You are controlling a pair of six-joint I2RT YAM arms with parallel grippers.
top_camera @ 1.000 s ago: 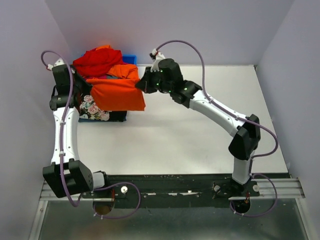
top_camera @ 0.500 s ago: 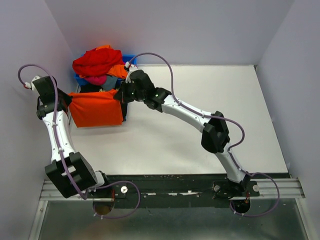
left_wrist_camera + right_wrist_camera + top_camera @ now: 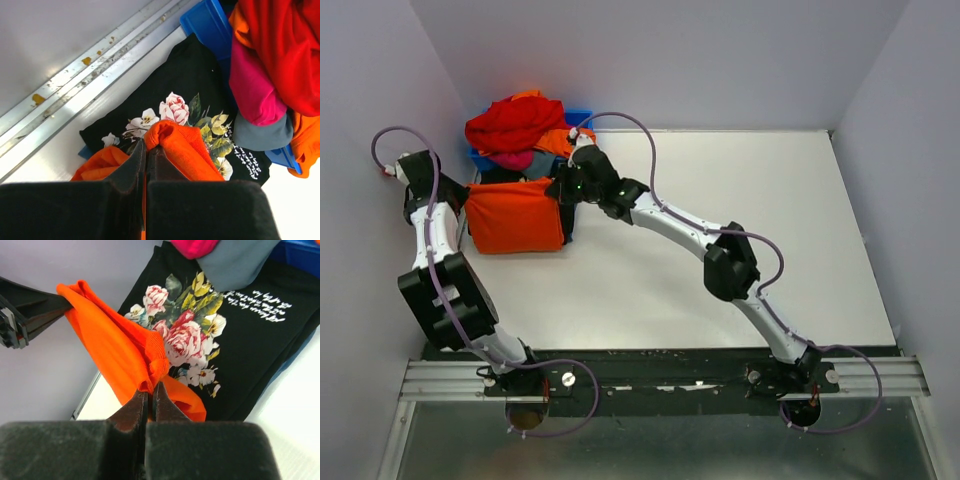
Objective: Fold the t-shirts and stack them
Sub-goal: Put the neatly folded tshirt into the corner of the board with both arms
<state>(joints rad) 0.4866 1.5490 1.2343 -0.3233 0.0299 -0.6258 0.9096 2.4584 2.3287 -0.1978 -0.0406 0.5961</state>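
Reaching up the left side of the table (image 3: 720, 200) with the left arm (image 3: 440, 250), up to ten o'clock, wrist turned in to the right. Stretching far across with the right arm (image 3: 670, 218), from its base at five o'clock up to eleven o'clock, bent at the elbow near the middle.

Pinching the orange t-shirt (image 3: 515, 215) at its top left corner with the left gripper (image 3: 466, 193), clamped tight on a bunched fold of cloth. Pinching the top right corner the same way with the right gripper (image 3: 560, 190), also clamped tight on the cloth.

Holding the shirt spread wide between the two, at about ten o'clock on the table. Bright and plain, a bit wrinkled near both pinches. Covering the black t-shirt (image 3: 195, 70) with pink roses and white words. Just behind, at eleven o'clock: a heap of t-shirts (image 3: 515, 120), red on top, pink and grey lower down, spilling out of a blue bin (image 3: 582, 117).
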